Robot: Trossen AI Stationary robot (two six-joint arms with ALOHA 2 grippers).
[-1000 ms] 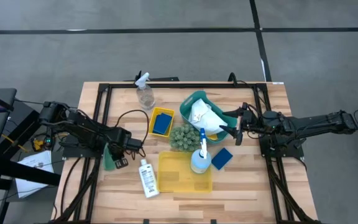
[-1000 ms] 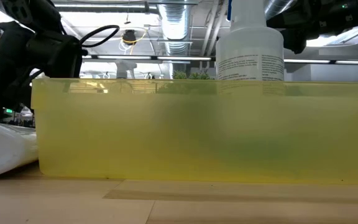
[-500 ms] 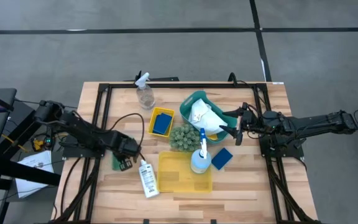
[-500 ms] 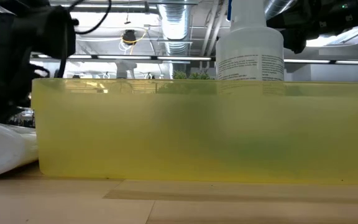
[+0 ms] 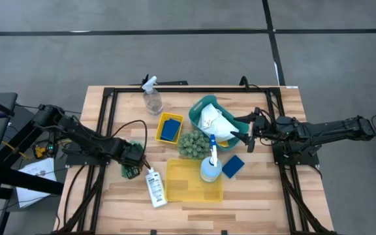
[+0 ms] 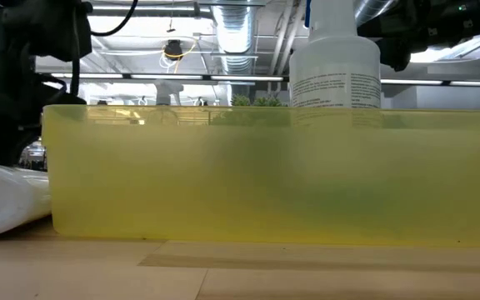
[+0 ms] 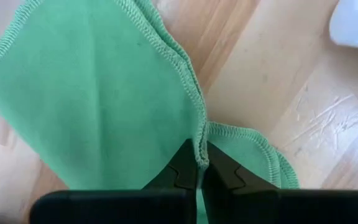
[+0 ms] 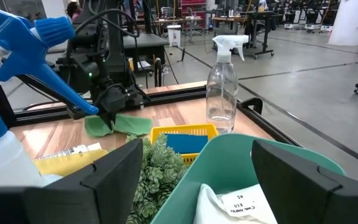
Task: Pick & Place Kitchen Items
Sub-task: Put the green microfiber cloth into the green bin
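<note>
Left gripper [image 7: 199, 167] pinching green cloth [image 7: 104, 93] above the table [image 5: 260, 196]; right gripper [image 5: 245, 140] spread wide beside teal basket [image 5: 204, 104]

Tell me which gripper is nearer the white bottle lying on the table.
Left. The left gripper, shut on the green cloth, is just beside the white bottle. The right gripper is across the table by the teal basket.

- Your left tool [image 5: 133, 158] sits low over the tabletop's left side, fingers pinched together on a green cloth [image 7: 104, 99].
- Your right tool [image 5: 240, 136] hangs right of centre, arm stretched in, fingers spread wide.
</note>
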